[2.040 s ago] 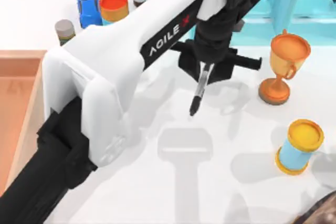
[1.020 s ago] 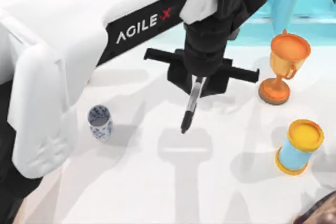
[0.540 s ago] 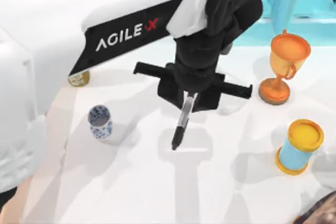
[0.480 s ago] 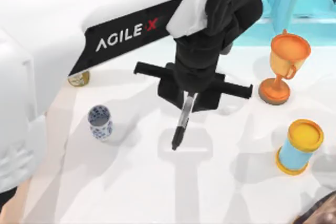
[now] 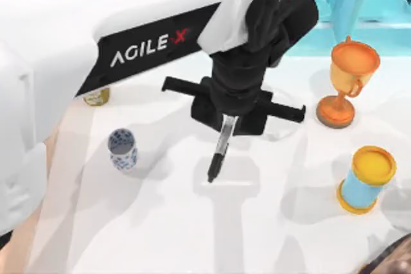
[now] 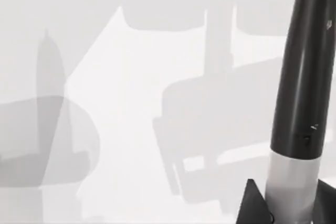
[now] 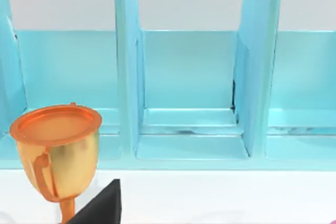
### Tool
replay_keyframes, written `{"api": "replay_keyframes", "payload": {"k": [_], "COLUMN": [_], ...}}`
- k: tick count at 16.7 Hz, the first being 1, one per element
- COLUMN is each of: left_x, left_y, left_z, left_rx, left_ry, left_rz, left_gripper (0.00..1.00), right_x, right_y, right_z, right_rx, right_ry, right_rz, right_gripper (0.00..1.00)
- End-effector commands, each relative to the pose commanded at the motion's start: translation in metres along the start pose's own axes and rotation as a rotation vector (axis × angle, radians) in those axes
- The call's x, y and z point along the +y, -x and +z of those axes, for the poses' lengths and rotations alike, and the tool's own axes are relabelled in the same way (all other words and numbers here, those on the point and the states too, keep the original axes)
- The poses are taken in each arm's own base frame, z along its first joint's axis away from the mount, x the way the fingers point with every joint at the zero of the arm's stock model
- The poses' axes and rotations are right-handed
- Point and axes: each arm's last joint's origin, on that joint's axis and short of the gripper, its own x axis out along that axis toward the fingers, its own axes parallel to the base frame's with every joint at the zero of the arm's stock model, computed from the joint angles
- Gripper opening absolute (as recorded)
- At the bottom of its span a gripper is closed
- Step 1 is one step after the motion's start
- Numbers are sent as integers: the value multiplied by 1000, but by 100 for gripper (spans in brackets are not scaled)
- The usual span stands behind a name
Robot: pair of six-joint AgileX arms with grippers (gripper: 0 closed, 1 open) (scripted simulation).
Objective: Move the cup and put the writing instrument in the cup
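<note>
The left end effector (image 5: 226,126) hangs over the middle of the counter (image 5: 192,235) and pinches the top of the pen (image 5: 219,150) between its two fingers. The pen points down with its tip tilted a little toward the front of the counter, and the tip is up in the air, not touching anything. I think it is held this way, tip down, so it can drop straight into an open cup. In the left wrist view the pen (image 6: 302,103) looks slim and shiny black, with a pale grey band near the fingers. The cup (image 5: 122,149) stands upright to the left of the pen, well apart from it. It is small and white with blue flowers, has no handle, and its mouth is open to the top. An orange trophy (image 5: 347,81) and a yellow-and-blue can (image 5: 365,179) stand far off on the right. The right arm waits at the front right corner, and I cannot tell how its end effector is set.
</note>
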Motion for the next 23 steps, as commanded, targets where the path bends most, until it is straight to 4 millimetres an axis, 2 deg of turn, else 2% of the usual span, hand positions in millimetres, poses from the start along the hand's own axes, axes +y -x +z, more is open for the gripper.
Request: {"api": "replay_keyframes", "payload": {"k": [4,10,23], "left_x": [14,49,95], "left_y": [-7,-13,21], "left_z": [-11,-42,-104], "left_rx": [-142,-380,-981], "left_ry": [-5,12,86], "left_rz": [2,-10,-110], "left_gripper": [0,0,0], "right_x": [0,0,0], "right_y": [0,0,0], "right_z": [0,0,0], "right_rx": [0,0,0], "right_ry": [0,0,0], "right_rz": [0,0,0], "right_gripper": [100,100,100]}}
